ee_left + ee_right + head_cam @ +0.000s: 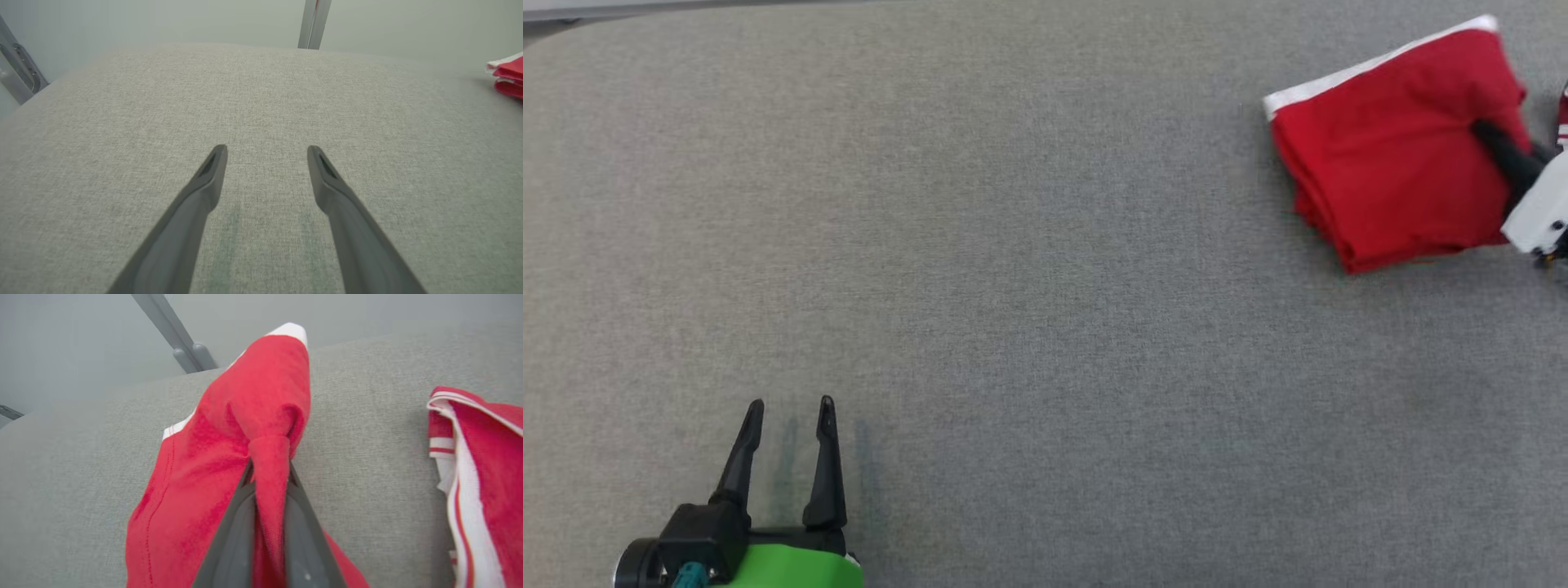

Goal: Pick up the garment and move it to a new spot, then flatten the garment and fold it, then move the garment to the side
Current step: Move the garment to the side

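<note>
Our right tool (pixel 269 470) pinches a fold of the red garment (pixel 1388 155); how many layers, we cannot tell, so lifting could unfold it. Our left tool (pixel 791 407) stands wide.

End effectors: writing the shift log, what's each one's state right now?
Left end effector: open, empty.
Right end effector: closed on the red garment.

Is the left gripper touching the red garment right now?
No, the left gripper sits open over the grey table, far from the folded red garment, which the right gripper pinches.
</note>
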`<state>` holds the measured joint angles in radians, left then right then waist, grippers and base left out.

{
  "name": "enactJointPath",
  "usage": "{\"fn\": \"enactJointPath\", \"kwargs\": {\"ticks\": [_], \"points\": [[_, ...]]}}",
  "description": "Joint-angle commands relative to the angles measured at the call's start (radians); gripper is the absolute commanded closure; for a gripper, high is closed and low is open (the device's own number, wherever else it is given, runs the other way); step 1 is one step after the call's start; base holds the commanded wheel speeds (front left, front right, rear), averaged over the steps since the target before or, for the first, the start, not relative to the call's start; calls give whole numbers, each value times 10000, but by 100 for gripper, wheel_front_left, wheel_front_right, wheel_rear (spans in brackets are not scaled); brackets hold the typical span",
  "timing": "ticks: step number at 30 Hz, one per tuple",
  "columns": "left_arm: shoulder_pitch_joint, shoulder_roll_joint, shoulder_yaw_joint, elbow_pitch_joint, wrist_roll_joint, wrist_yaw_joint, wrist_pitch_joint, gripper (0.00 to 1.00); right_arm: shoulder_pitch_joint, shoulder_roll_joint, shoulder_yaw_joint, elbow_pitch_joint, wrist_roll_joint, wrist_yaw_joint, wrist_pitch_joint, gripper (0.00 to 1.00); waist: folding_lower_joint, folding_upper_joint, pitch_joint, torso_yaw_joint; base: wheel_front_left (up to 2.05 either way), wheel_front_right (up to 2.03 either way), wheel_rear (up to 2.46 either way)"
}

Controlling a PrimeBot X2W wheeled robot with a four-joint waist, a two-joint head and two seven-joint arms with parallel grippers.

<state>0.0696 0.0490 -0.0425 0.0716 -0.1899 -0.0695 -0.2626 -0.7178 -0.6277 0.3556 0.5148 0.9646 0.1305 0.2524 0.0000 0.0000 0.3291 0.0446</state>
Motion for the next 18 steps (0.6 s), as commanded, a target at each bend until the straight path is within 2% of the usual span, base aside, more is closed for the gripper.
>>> {"fn": "enactJointPath", "kwargs": {"ticks": [1,7,14,18], "points": [[-207,30,123,-47,148,-100,-23,0,-296,-272,-143,-29,-209,4,65,100,0,0,904,-846,0,0,0],[-482,60,449,-186,612,-394,-14,0,-1028,-1037,-1083,352,-539,4,654,100,0,0,1773,-1377,0,0,0],[-536,76,650,-254,806,-543,-11,0,-1209,-1351,-2040,1054,-1213,2,1130,100,0,0,2080,-1553,0,0,0],[-474,100,749,-221,879,-578,9,0,-1280,-1293,-2455,1736,-2323,2,1008,100,0,0,2114,-1588,0,0,0]]}}
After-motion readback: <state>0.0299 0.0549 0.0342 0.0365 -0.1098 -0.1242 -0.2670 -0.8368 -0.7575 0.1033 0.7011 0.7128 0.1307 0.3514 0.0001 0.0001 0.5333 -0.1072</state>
